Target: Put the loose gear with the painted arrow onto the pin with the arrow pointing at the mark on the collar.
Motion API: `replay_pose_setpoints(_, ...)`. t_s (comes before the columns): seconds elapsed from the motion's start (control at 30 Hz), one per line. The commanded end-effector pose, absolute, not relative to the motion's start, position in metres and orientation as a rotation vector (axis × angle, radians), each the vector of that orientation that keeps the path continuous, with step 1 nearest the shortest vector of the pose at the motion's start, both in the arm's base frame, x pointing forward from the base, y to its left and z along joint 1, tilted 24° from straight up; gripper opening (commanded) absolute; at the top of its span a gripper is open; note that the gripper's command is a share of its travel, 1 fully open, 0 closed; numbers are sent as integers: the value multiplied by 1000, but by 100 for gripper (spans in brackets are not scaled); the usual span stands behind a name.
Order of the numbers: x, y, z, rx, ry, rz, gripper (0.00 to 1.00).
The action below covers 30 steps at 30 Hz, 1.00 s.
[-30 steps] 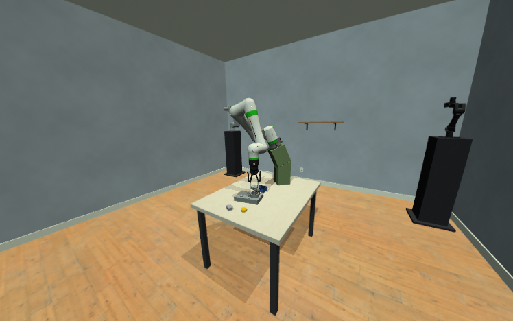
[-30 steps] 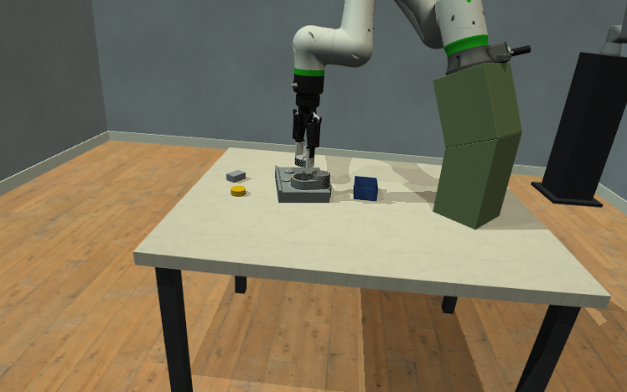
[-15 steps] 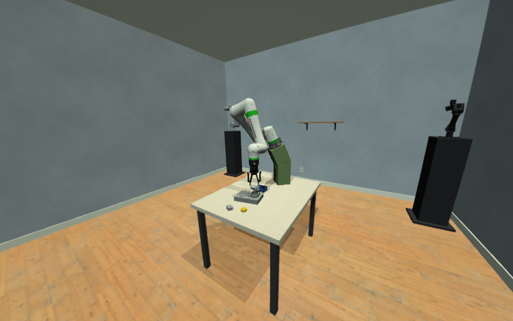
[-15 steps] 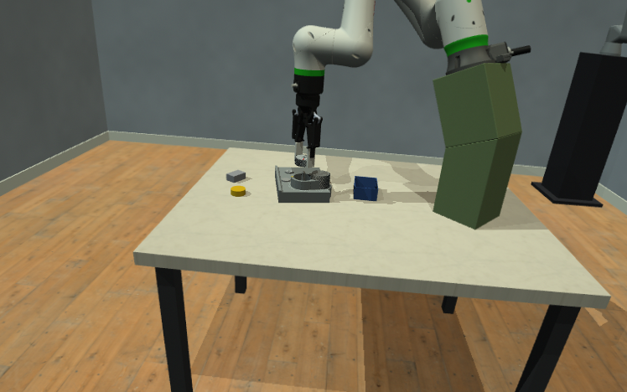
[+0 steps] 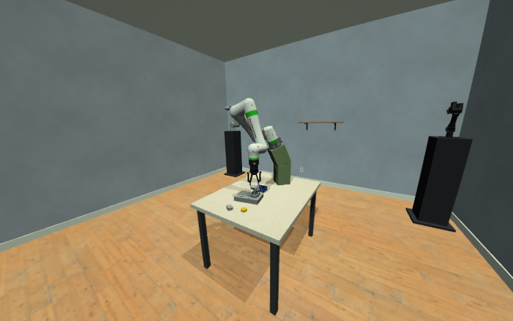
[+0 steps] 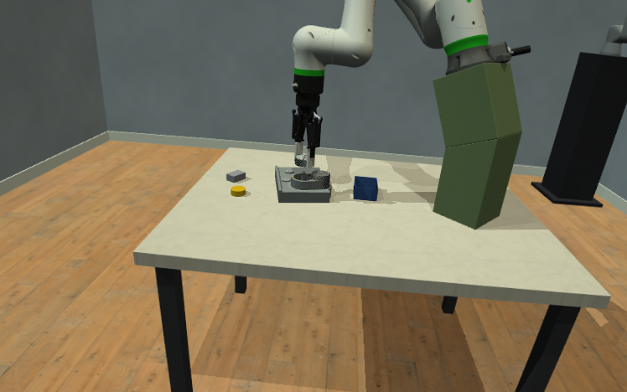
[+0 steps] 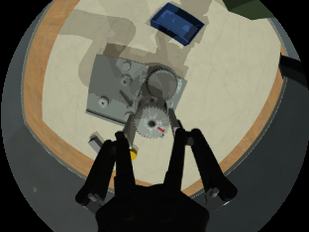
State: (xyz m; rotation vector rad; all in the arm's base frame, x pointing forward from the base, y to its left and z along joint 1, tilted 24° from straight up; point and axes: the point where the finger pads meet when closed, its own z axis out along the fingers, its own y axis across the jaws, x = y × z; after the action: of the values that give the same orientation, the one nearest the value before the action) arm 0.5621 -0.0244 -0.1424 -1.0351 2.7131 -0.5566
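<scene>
My gripper (image 5: 254, 186) (image 6: 303, 159) (image 7: 152, 117) is shut on the loose gear (image 6: 301, 161) (image 7: 153, 122), a small toothed grey wheel with a red arrow on its face. It holds the gear level, a little above the grey timing case (image 5: 242, 198) (image 6: 303, 196) (image 7: 106, 87). A dark round collar (image 6: 300, 181) rises from the case just below the gear. A fixed dark gear (image 6: 322, 176) (image 7: 160, 83) sits beside the collar. In the wrist view the arrow points towards the lower right. I cannot make out the pin or the collar's mark.
A blue box (image 5: 263, 187) (image 6: 365, 188) (image 7: 176, 23) stands right of the case. A grey block (image 5: 229, 206) (image 6: 235, 175) and a yellow disc (image 5: 243, 209) (image 6: 238, 190) lie to its left. The arm's green pedestal (image 6: 476, 147) stands at the table's back right.
</scene>
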Motion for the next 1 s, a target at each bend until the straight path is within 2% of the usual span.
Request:
replay_pose_setpoints(0.0,562,-24,-142,-1035,2713,-557,0)
replay_pose_setpoints(0.97,563,-25,-146,-1035,2713,-557,0)
